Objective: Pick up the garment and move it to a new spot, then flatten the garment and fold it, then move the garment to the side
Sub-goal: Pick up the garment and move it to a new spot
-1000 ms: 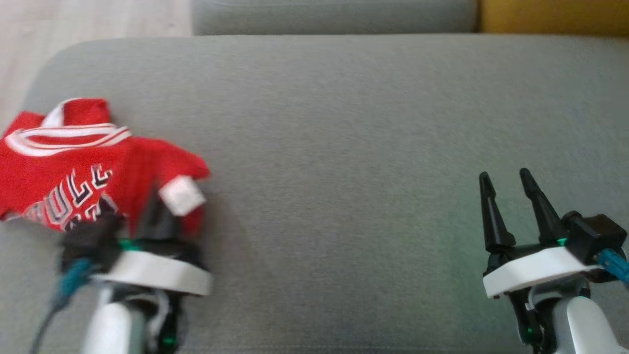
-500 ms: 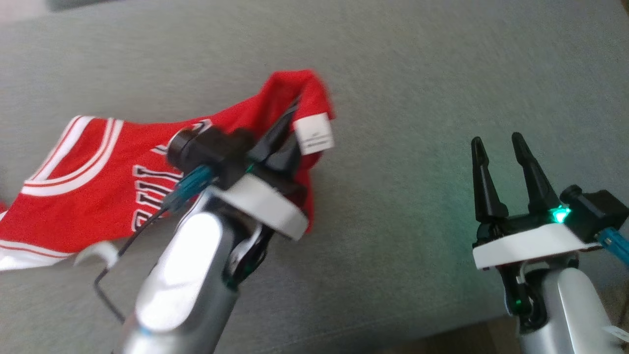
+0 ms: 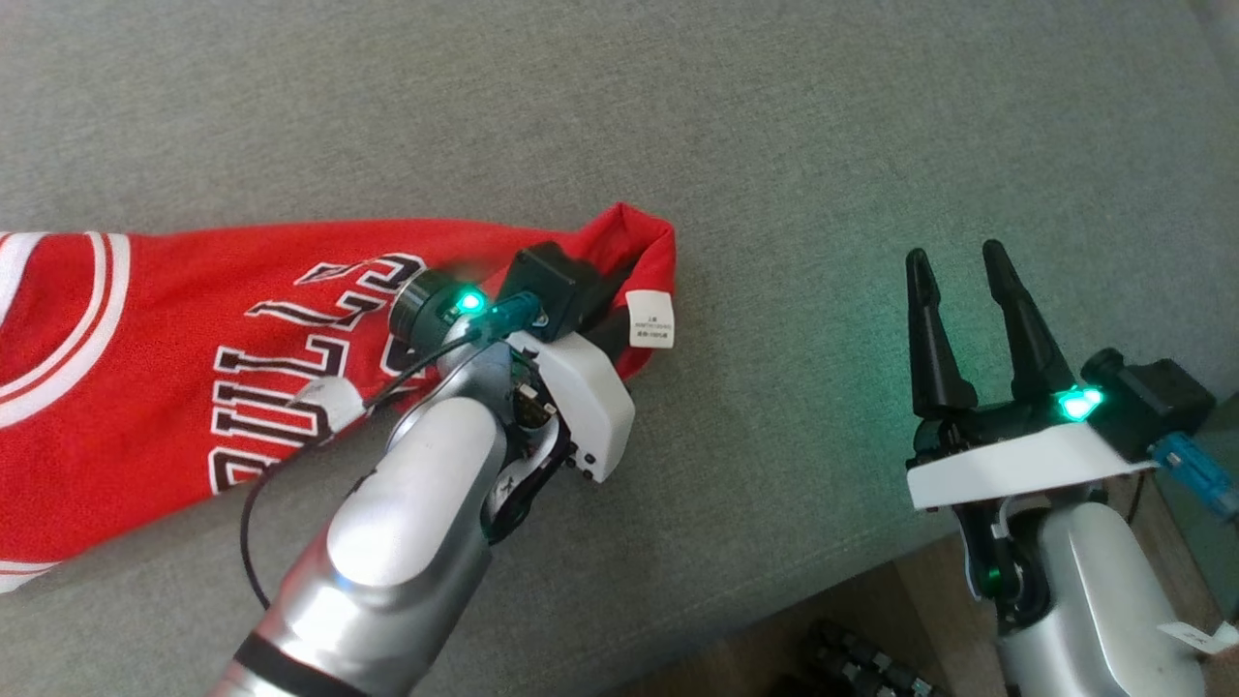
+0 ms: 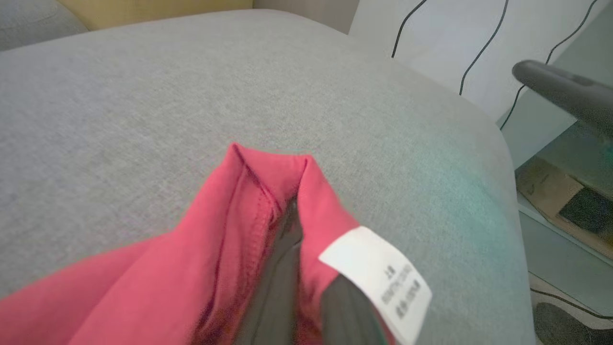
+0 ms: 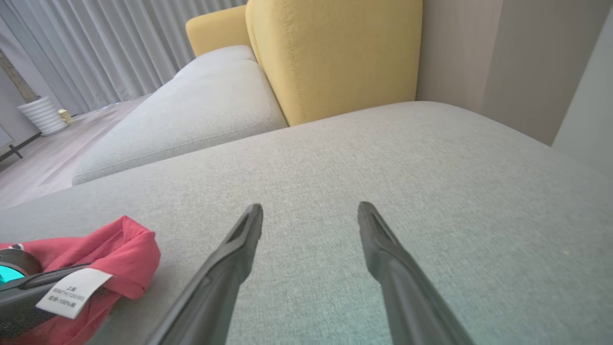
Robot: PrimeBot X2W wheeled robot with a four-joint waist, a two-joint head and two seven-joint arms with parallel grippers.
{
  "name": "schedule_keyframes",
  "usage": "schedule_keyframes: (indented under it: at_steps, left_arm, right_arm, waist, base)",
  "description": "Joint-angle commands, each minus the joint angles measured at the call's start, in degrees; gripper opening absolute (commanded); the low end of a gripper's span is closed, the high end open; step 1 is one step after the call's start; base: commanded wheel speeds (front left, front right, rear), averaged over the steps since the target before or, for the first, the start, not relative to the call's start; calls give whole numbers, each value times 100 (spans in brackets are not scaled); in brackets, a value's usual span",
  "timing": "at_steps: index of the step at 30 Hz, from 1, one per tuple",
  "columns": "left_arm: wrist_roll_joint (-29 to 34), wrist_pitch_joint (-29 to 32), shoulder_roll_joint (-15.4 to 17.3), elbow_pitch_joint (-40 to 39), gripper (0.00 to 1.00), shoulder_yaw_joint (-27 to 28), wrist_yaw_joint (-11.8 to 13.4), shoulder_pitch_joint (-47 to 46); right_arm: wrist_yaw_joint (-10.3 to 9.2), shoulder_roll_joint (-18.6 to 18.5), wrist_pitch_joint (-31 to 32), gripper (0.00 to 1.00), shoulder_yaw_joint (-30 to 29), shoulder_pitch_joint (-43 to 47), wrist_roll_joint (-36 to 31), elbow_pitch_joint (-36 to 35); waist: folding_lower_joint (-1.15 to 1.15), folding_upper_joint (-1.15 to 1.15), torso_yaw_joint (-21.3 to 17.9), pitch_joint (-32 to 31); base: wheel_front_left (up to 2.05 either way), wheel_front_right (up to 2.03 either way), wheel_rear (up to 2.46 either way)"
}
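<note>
One second on, garment (image 3: 194, 310) has been dragged out across sofa (image 3: 774, 145) by left pincer (image 3: 614, 290) (clamped on it), right pincer (image 3: 953, 257) agape: relocation underway.

Silver forearms (image 3: 407, 523), white wrist plates (image 3: 1016, 467), tapered black fingers (image 3: 929, 334), green lights (image 3: 1076, 403).

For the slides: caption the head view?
Left gripper pinches the red jersey by its edge on the grey cushion; right gripper open, empty.
</note>
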Motion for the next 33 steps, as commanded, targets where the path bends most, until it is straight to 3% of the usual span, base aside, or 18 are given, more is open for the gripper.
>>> schedule_keyframes:
  at_steps: [1,3,4,5,6,10,16,26,33]
  left_arm:
    - [-15,-62,15,-175,0,90,-29,-233]
    - [-16,-112,14,-45,0,9,-39,-280]
    - [6,-157,16,5,10,-26,-40,-300]
    - [41,-225,16,37,63,-60,-35,-315]
    - [68,-291,15,55,100,-103,-33,-316]
    - [51,-672,5,-29,100,-202,20,-205]
    - [-221,-1182,19,-358,100,81,341,190]
    - [-467,-1681,638,-904,100,1248,1312,976]
    - [-564,-1771,1037,-1188,100,1935,1688,1655]
  right_arm:
    - [-4,-20,-68,100,109,-149,34,-157]
    - [-4,-20,-85,100,83,-158,21,-103]
    - [-4,-20,-84,100,72,-159,9,-75]
    - [-4,-20,-81,100,62,-161,-4,-51]
    - [-4,-20,-79,100,51,-162,-17,-32]
    - [-4,-20,-14,100,-9,-124,-116,10]
    - [-4,-20,186,100,-113,10,-301,-42]
    - [-4,-20,508,100,-316,307,-462,-255]
    - [-4,-20,675,100,-334,462,-572,-354]
  waist:
    - [0,0,25,-17]
    - [0,0,91,-79]
    - [0,0,133,-126]
    - [0,0,182,-179]
    - [0,0,240,-238]
    - [0,0,532,-547]
    - [0,0,1049,-1059]
    - [0,0,1768,-1558]
    - [0,0,2035,-1746]
  base:
    - [0,0,0]
    - [0,0,0]
    - [0,0,0]
    - [0,0,0]
    - [0,0,0]
    - [0,0,0]
    - [0,0,0]
    - [0,0,0]
    - [0,0,0]
